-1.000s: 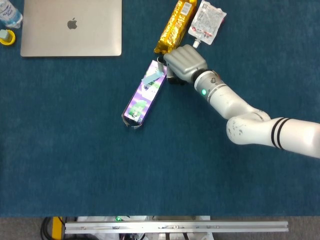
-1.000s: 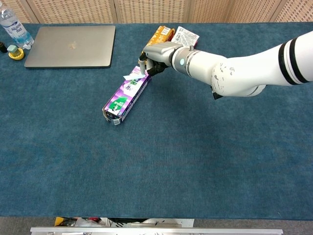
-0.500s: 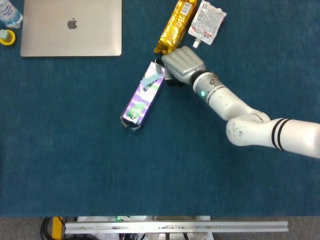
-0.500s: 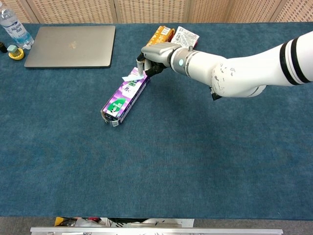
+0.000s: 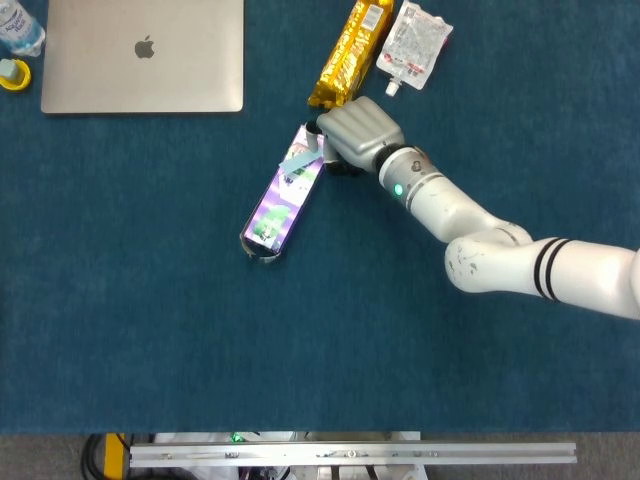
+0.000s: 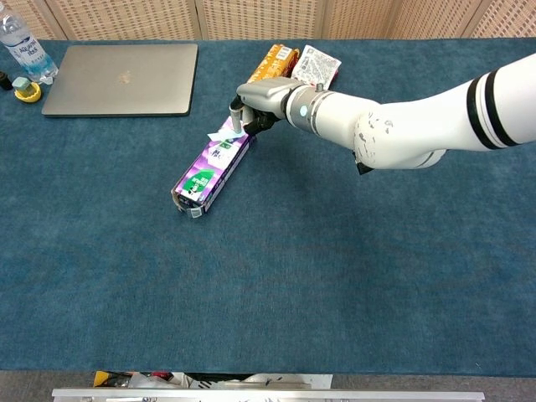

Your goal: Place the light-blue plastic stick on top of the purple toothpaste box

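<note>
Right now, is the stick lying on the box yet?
On it: the light-blue stick lies across the purple box's far end, right hand at it.

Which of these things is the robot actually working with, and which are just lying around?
In the job: stick, toothpaste box, right robot hand.

Lying about: laptop, gold packet, white pouch, water bottle, yellow cap.
</note>
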Robot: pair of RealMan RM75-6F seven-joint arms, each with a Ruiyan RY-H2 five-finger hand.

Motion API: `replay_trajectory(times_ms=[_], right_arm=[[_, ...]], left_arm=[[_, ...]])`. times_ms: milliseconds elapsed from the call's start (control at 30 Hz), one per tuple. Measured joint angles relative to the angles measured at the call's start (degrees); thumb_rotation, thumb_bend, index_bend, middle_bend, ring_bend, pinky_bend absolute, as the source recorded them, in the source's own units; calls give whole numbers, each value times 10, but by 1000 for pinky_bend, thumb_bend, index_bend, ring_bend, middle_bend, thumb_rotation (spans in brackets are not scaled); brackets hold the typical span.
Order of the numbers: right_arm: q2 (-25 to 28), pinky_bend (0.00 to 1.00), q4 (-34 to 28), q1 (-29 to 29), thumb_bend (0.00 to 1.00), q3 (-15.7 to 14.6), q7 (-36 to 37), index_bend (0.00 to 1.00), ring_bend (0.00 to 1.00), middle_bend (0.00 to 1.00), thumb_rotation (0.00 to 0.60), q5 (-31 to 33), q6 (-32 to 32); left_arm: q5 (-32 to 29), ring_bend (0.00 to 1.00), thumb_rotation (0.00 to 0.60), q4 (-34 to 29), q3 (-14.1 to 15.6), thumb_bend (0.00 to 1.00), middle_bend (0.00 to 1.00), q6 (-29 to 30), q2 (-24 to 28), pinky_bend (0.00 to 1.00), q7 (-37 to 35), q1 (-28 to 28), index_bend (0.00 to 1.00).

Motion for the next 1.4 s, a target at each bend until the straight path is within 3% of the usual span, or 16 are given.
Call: replay_trajectory(times_ms=[833,1400], right_arm=[[28,1000,-48,-12,1000,-6,8,394,1000,1000,428,-19,15],[26,1000,-44,-11,1000,-9,8,394,1000,1000,427,-13,13]], left_arm=[[5,142,600,-5,-3,258,143,5,1,101,2,-2,206],[9,143,600,-10,-1,258,143,11,3,101,4,0,206]])
